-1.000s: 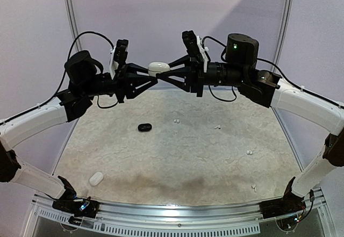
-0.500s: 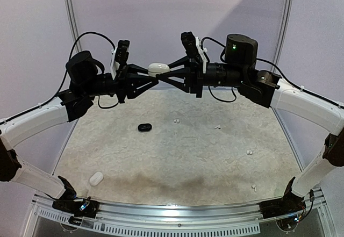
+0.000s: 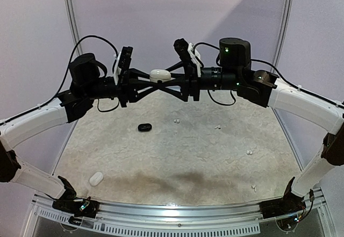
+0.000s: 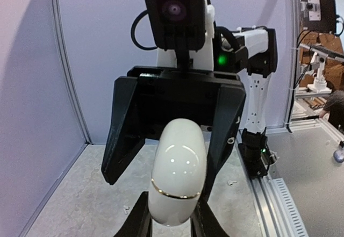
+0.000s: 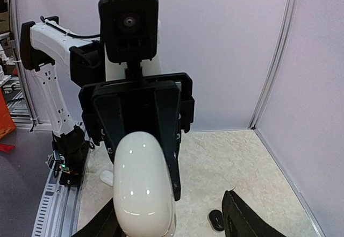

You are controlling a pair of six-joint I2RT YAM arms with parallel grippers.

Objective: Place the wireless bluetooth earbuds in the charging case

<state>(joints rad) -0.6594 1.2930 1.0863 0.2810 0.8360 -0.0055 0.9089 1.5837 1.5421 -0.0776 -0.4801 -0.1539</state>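
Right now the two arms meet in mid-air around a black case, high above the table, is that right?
Not quite: that case is white, not black. The top view shows the white case in mid-air between the left gripper and the right gripper, high above the table. The black case lies down on the table.

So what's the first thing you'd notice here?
A shiny white charging case held high in the air between two pincers. The left pincer grips it; the right pincer is open around it. Below, a black case lies on the table.
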